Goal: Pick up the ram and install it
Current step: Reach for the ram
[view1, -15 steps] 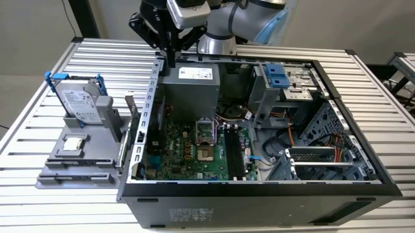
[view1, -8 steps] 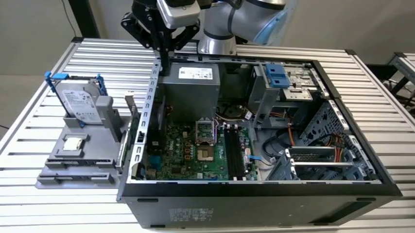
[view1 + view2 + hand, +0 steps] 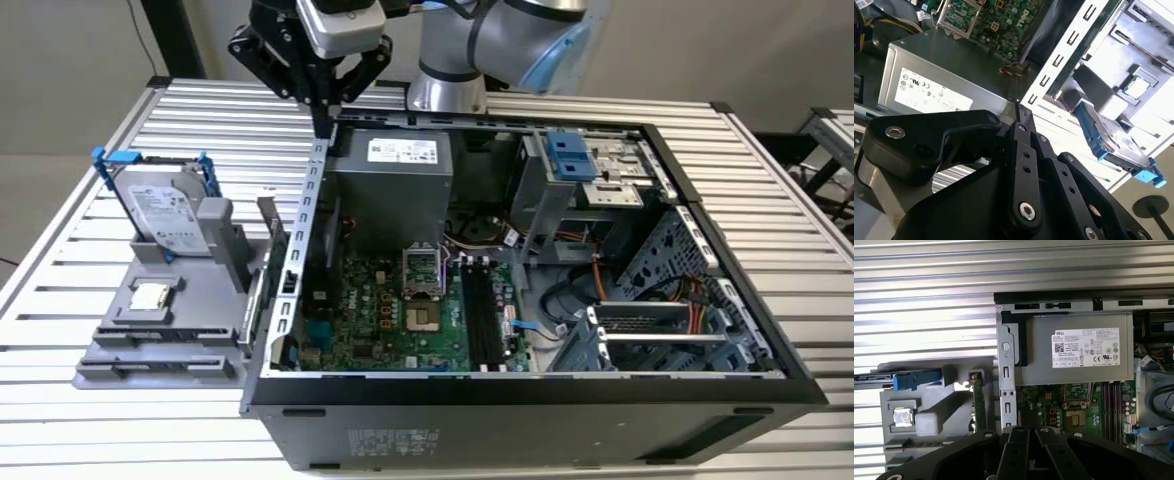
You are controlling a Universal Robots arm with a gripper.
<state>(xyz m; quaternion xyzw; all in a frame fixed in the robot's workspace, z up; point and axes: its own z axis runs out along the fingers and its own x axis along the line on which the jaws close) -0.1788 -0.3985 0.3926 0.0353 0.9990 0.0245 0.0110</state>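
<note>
1. Ram (image 3: 979, 407) upright on its long edge in a slot along the holder's (image 3: 929, 390) edge nearest the case (image 3: 534, 420), parallel to the case wall (image 3: 310, 220).
2. On that side, tight room: just a narrow gap between ram and wall.
3. On the other side, a strip of bare holder, then a grey block (image 3: 929, 422), then the chip (image 3: 902, 417). Further off, the drive (image 3: 167, 210) in its blue frame, at the holder's far corner.
4. Open from above along the ram's whole top edge.
5. Gripper (image 3: 324, 125) high over the case's rear corner, above the same wall, beside the power supply (image 3: 387, 175). Fingers (image 3: 1016, 450) drawn close together, holding nothing.
6. Ram well apart from the gripper: lower down and further along the wall toward the case's front, untouched.
7. Holder on the table (image 3: 134, 425) toward its edge on the exterior view's left, up against the case, with bare slats on its other sides.
</note>
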